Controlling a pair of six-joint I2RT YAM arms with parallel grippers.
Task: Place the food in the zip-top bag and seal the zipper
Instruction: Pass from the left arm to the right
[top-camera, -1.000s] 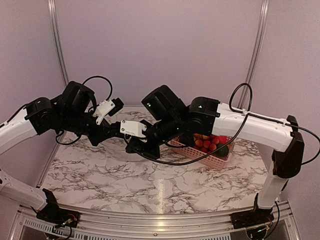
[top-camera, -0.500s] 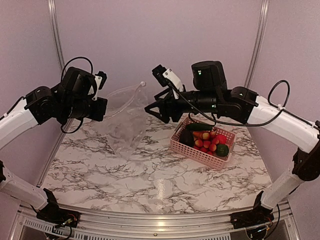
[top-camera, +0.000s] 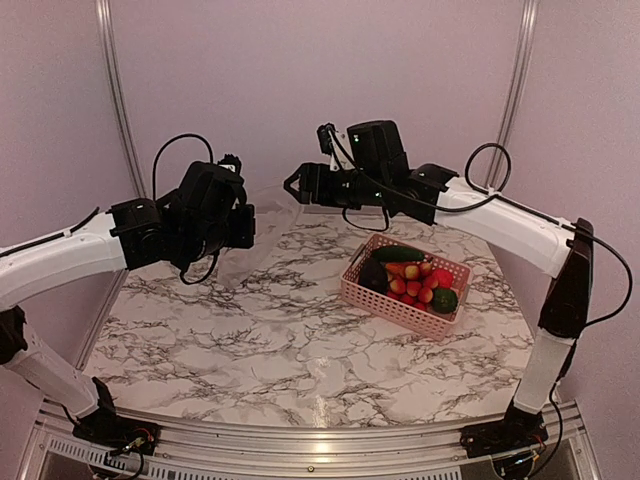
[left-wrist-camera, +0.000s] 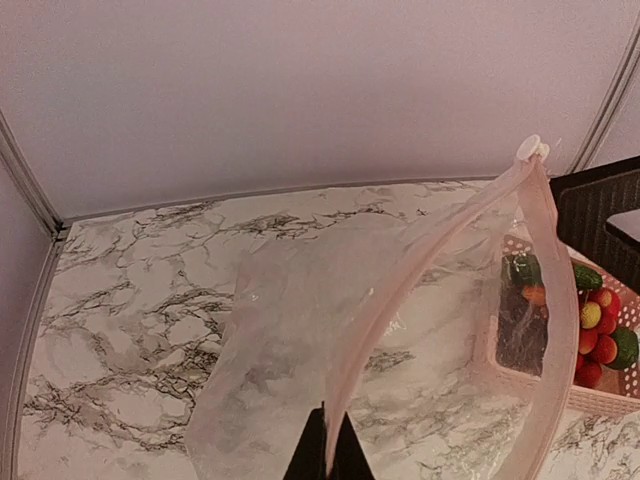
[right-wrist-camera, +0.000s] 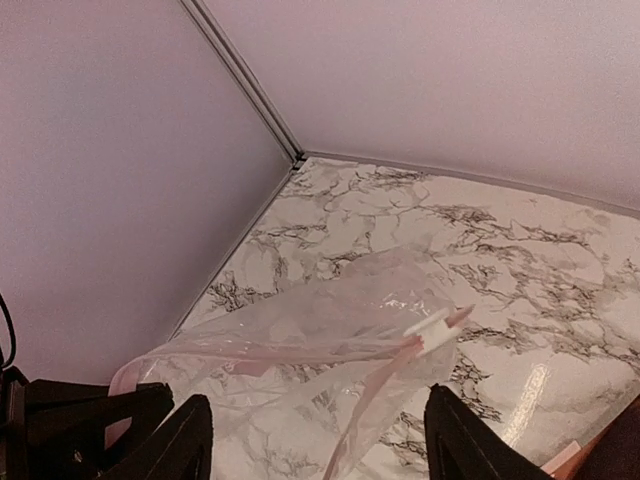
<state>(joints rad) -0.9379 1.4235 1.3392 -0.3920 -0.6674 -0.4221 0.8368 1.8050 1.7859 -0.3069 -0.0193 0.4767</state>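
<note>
The clear zip-top bag hangs in the air, its mouth open. My left gripper is shut on the pink zipper strip at one end of the mouth. The white slider sits at the far end. My right gripper stands open just short of that end, and its fingers touch nothing. In the top view both grippers, left and right, face each other at the back. The food lies in the pink basket: berries, a cucumber, an aubergine.
The pink slotted basket stands on the marble table at the right, below the right arm. Lilac walls with metal posts close in the back and sides.
The right gripper opened, letting go of the bag's slider end. The left gripper closed on the zipper strip and moved toward the back with the bag. Both arms rose from the table's middle.
</note>
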